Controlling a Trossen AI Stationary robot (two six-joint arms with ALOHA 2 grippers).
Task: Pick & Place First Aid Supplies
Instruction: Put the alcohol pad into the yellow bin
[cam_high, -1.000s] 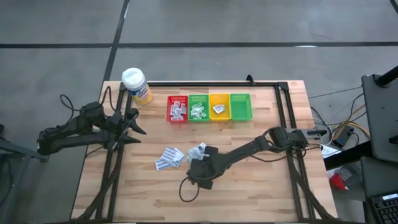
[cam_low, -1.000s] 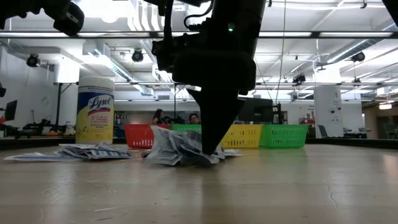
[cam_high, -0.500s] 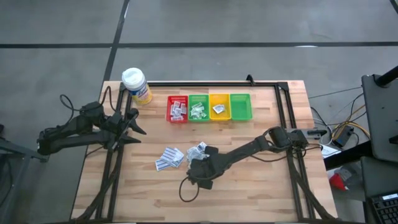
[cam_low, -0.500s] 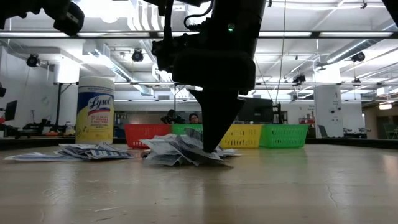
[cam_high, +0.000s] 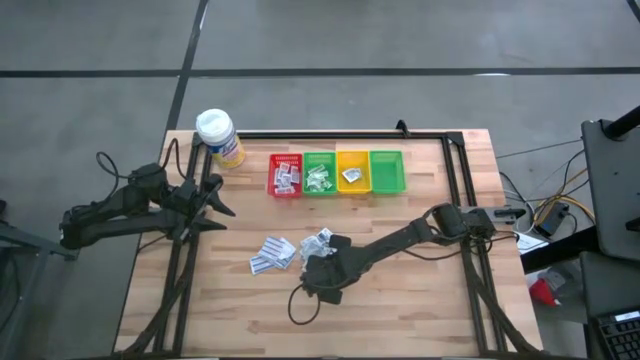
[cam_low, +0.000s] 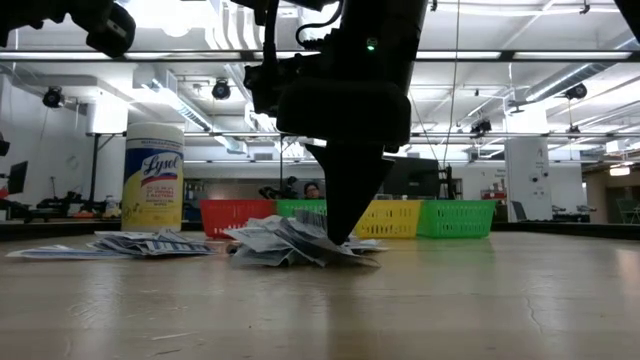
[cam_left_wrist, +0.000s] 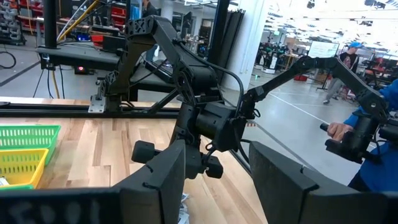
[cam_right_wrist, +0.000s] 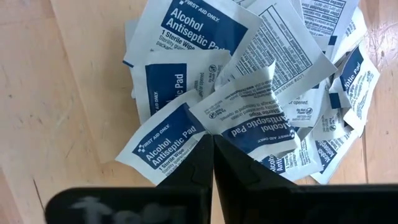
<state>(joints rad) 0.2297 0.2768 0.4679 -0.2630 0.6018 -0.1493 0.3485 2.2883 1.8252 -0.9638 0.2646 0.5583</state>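
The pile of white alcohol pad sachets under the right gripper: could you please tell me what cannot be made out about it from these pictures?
- High view: sachet pile partly covered by right gripper; print too small.
- Low view: the gripper hides the pile's middle.
- Right wrist view: shut gripper meets the sachets' edges; whether one is pinched cannot be told.

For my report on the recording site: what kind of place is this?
Probably a robotics lab in a large industrial hall: another robot arm stands beyond the wooden table, a person operates a handle, and open ceiling lights hang overhead.
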